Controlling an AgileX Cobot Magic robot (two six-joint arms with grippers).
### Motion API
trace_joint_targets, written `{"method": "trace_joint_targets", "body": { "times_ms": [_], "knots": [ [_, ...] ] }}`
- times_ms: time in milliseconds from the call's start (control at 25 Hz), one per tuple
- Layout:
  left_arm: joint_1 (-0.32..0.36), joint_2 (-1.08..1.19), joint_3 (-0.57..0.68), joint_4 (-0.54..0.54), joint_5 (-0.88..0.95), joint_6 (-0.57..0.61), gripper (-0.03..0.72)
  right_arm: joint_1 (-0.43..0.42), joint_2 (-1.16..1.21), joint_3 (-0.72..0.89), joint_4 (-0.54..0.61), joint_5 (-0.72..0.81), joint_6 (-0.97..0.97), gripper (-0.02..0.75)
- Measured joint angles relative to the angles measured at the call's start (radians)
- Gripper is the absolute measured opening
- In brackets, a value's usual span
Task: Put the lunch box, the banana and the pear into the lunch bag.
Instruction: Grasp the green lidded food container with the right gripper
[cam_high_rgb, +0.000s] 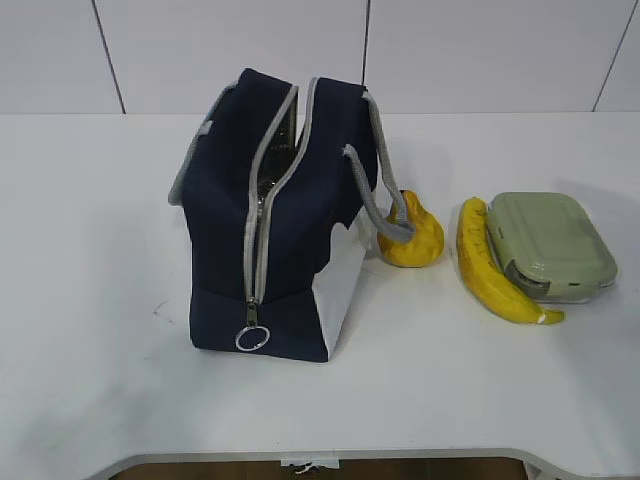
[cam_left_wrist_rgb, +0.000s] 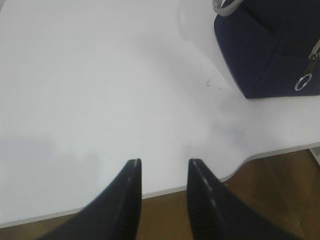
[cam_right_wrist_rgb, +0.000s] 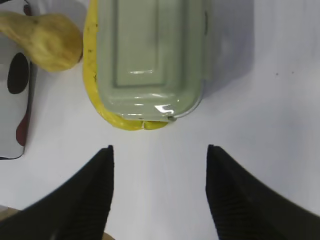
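The navy lunch bag (cam_high_rgb: 275, 215) stands mid-table with its zipper open; its corner and ring pull show in the left wrist view (cam_left_wrist_rgb: 272, 50). The pear (cam_high_rgb: 412, 235) lies just right of the bag, under a grey handle. The banana (cam_high_rgb: 490, 270) lies against the left side of the sage-green lunch box (cam_high_rgb: 550, 245). In the right wrist view the lunch box (cam_right_wrist_rgb: 150, 50), banana (cam_right_wrist_rgb: 100, 105) and pear (cam_right_wrist_rgb: 45, 37) lie ahead of my open, empty right gripper (cam_right_wrist_rgb: 160, 150). My left gripper (cam_left_wrist_rgb: 165, 162) is open and empty over the table's front edge, left of the bag.
The white table (cam_high_rgb: 100, 250) has a curved front edge (cam_left_wrist_rgb: 240, 165) with brown floor below. The bag's white end panel, printed with dark and red spots (cam_right_wrist_rgb: 15, 95), shows at the left of the right wrist view. Neither arm shows in the exterior view.
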Motion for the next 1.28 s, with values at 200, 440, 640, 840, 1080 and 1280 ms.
{"method": "trace_joint_targets", "body": {
  "times_ms": [200, 440, 640, 840, 1080, 1280],
  "knots": [
    [0.000, 0.000, 0.000, 0.000, 0.000, 0.000, 0.239, -0.098, 0.164, -0.085, 0.114, 0.142, -0.185, 0.454],
    [0.000, 0.000, 0.000, 0.000, -0.002, 0.000, 0.239, -0.106, 0.347, -0.211, 0.237, 0.172, -0.301, 0.454],
    [0.000, 0.000, 0.000, 0.000, -0.002, 0.000, 0.239, -0.106, 0.449, -0.262, 0.268, 0.172, -0.316, 0.454],
    [0.000, 0.000, 0.000, 0.000, -0.002, 0.000, 0.239, -0.106, 0.458, -0.265, 0.310, 0.170, -0.318, 0.454],
    [0.000, 0.000, 0.000, 0.000, -0.002, 0.000, 0.239, -0.106, 0.460, -0.265, 0.357, 0.170, -0.318, 0.483],
    [0.000, 0.000, 0.000, 0.000, -0.002, 0.000, 0.239, -0.096, 0.478, -0.267, 0.367, 0.170, -0.318, 0.594]
  ]
}}
